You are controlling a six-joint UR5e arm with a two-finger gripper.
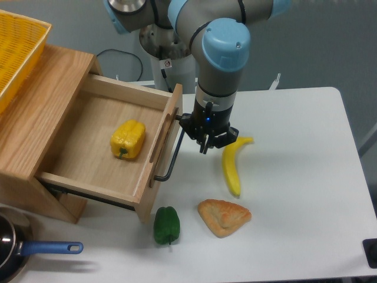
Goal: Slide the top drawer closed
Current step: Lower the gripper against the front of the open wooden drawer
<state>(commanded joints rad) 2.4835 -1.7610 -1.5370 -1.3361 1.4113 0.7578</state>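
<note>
The tool (204, 143) hangs pointing down just beside the black handle (174, 154) of the top drawer (106, 147); its fingers sit close together with nothing between them, so it looks clenched on air. The drawer stands pulled well out of the wooden cabinet (41, 112), a yellow pepper (128, 139) lying inside. On the white desk (294, 194), a banana (232, 165) lies just right of the tool, a pastry (224, 216) and a green pepper (166, 224) nearer the front. A yellow basket (17, 47) sits atop the cabinet; a blue-handled pan (29, 250) rests at the lower left.
</note>
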